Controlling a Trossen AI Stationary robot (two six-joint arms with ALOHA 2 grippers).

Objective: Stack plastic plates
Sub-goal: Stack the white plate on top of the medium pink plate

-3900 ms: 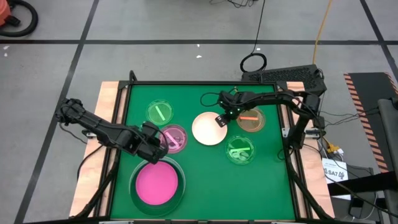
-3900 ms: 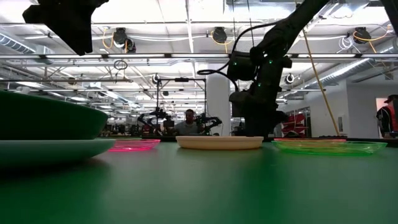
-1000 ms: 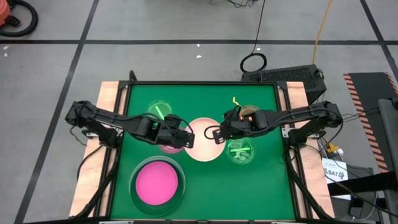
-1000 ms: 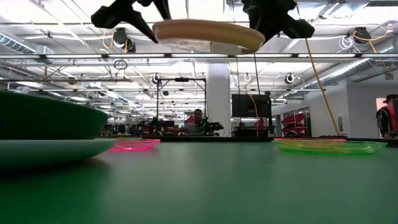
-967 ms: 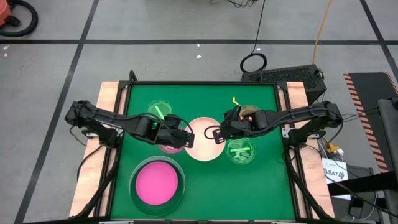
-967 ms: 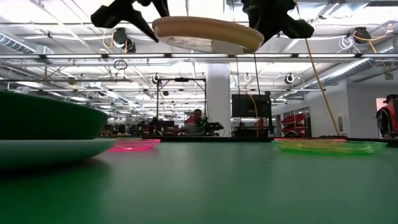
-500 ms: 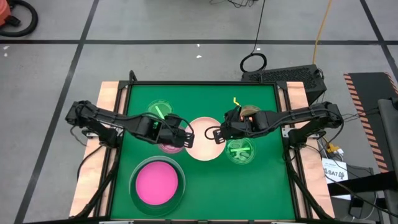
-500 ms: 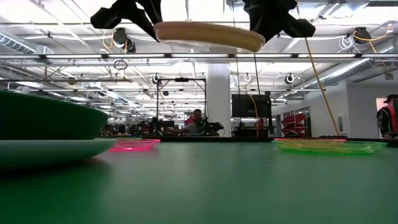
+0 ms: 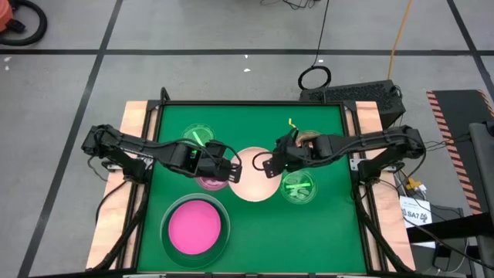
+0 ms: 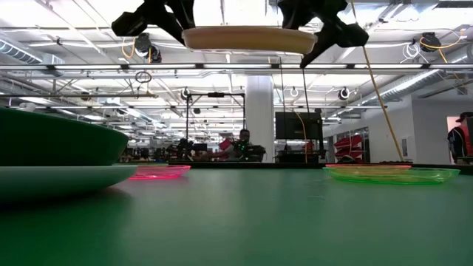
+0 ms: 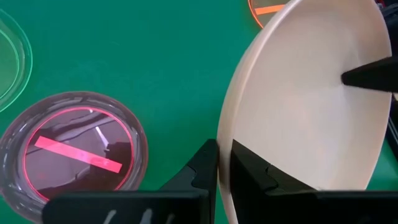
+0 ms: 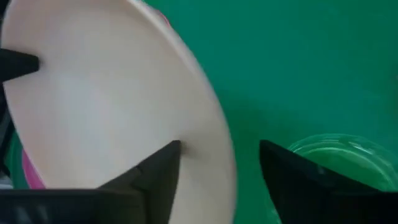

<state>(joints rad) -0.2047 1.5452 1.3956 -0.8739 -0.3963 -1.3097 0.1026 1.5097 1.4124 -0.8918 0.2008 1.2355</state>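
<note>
A cream-white plate [image 9: 253, 179] hangs level high above the table's middle [image 10: 247, 37]. My left gripper [image 9: 230, 171] is shut on its left rim. At its right rim my right gripper [image 9: 270, 166] stands open, one finger [image 12: 158, 165] over the plate's inside and the other [image 12: 292, 168] outside. A hot pink plate [image 9: 194, 229] lies in a dark green one [image 10: 52, 140], which sits on a pale mint one [image 10: 59, 177], at the near left. My left gripper pinches the cream plate's rim [image 11: 219, 146] between its two fingers, one finger on the inside and one on the outside, coming slanting down from the table's left. The plate is lifted clear and level. My right gripper straddles the opposite rim [image 12: 224, 149]; whether a finger touches it, I cannot tell.
Small translucent plates lie on the green mat: a green one [image 9: 198, 139] at the far left, a purple one [image 11: 74, 155] under my left arm, an orange one [image 9: 311, 141] under my right arm, a green one [image 9: 297, 188] to the right. A raised frame [image 9: 251, 103] bounds the mat.
My left gripper has shut on the cream plate's left rim, then my right gripper has opened at the right rim. The plate, flat on the table before, now hangs level high above it. Both arms have travelled.
</note>
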